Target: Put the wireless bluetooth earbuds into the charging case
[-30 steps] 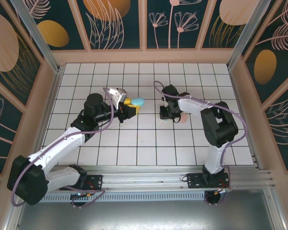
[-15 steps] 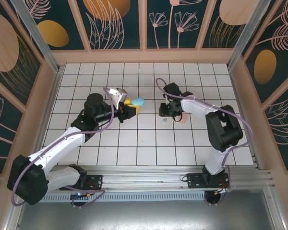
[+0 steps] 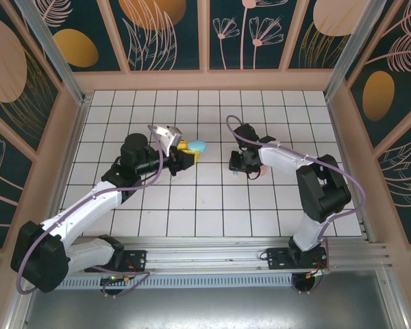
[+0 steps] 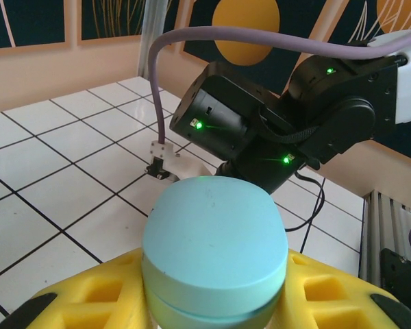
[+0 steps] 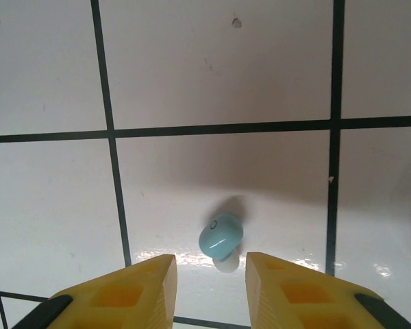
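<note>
White tiles (image 5: 192,68) hold teal earbud (image 5: 220,236) near pink case (image 3: 263,170).

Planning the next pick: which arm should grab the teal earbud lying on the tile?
Right. The right gripper hovers directly over the teal earbud, jaws open on either side of it. The left gripper is shut on the teal case.

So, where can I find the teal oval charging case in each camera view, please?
Top external: the teal oval charging case is left of centre, at the tip of the left gripper.
Left wrist: bottom centre, large, between the yellow fingers.
Right wrist: this camera faces down at the tiles, with a small teal earbud lying on them.
Shared landmark: the white tiled table with its black grid lines.
</note>
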